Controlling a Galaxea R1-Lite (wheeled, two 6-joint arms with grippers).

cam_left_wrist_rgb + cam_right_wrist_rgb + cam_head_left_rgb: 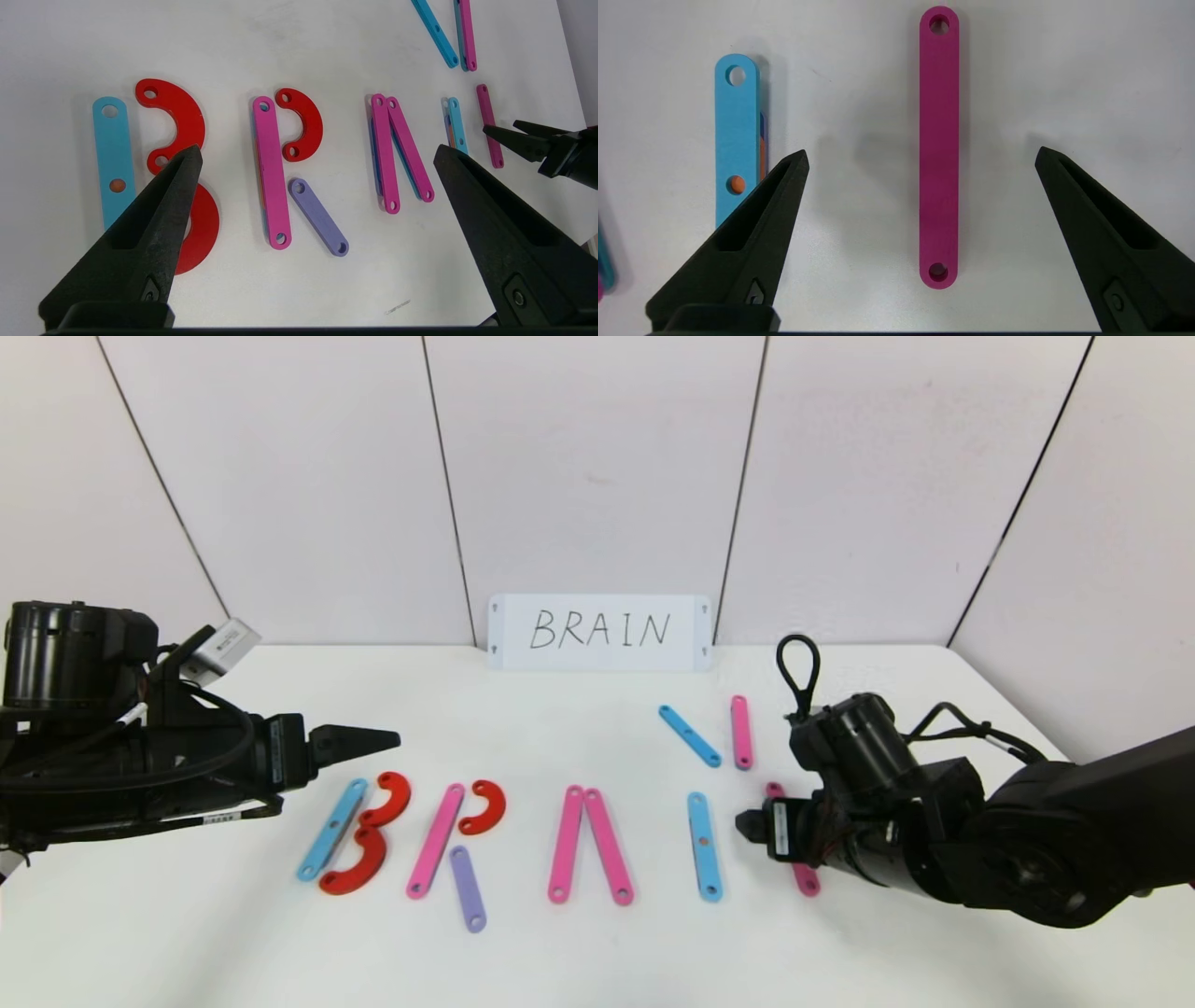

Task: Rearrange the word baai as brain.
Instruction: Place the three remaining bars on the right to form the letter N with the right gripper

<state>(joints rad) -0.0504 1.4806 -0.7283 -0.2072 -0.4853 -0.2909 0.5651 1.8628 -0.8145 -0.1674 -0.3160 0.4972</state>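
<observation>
The flat-piece letters lie in a row on the white table. The B is a blue bar (331, 831) with two red curves (390, 800). The R is a pink bar (436, 840), a red curve (485, 805) and a short purple bar (467, 889). Two pink bars (586, 845) lean together, then comes a blue bar (705, 846). My right gripper (747, 823) is open above a lone pink bar (939, 147), which lies between its fingers without touching them. My left gripper (373, 740) is open and empty, high above the B.
A loose blue bar (690, 735) and a pink bar (741, 732) lie farther back on the right. The white card with handwritten BRAIN (599, 632) stands against the back wall. The table's right edge (1018, 709) runs close to my right arm.
</observation>
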